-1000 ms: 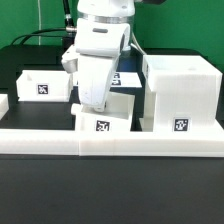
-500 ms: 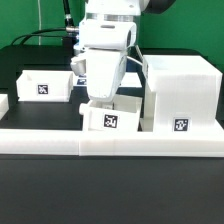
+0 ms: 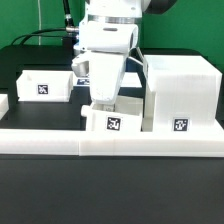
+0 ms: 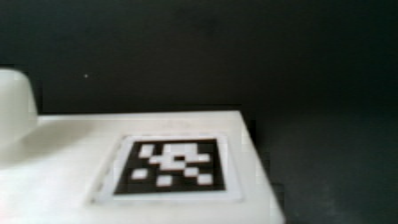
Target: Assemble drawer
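over the middle of the worktop [image 3: 45, 113] your arm [image 3: 105, 45] comes straight down from above, hand pointing pretty much vertically. the gripper [image 3: 102, 100] sits at the back edge of the middle small box [image 3: 112, 120] and looks pinched onto its rear wall, though the fingertips themselves are mostly hidden behind the box. that box is tilted, its tag [image 3: 113, 124] skewed and facing the exterior camera, just behind the border rail [image 3: 40, 138]. it's right beside the big housing [image 3: 180, 90] on the exterior view's right; can't tell if they touch. the left small box [image 3: 45, 85] sits flat, well apart, on the exterior view's left. your wrist view is blurry: just the middle small box's white face with its tag [image 4: 173, 166] close up, dark worktop beyond.
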Controlling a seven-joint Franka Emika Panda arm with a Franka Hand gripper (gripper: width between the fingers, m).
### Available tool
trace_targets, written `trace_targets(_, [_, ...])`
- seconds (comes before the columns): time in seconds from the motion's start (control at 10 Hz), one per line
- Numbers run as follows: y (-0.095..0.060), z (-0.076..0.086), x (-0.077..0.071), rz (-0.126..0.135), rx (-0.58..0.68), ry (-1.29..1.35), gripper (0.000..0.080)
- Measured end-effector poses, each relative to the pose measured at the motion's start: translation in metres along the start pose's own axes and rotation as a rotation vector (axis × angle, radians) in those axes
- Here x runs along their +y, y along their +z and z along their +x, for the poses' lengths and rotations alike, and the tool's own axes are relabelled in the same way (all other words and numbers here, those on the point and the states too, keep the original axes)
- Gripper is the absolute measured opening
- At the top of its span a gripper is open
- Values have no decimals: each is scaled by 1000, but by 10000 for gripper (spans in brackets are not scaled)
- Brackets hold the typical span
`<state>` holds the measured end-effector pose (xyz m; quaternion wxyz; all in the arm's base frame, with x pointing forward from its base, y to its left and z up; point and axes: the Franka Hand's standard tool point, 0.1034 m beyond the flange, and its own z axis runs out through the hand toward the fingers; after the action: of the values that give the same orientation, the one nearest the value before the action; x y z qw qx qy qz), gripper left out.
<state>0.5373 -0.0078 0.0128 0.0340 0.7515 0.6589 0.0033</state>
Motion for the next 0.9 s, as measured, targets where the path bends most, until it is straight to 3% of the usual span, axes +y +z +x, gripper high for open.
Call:
trace_targets(0.2, [-1,-2,0,19,-10,-34,42])
trace_targets(0.9, [-1,-9,3,31,-14,3,42])
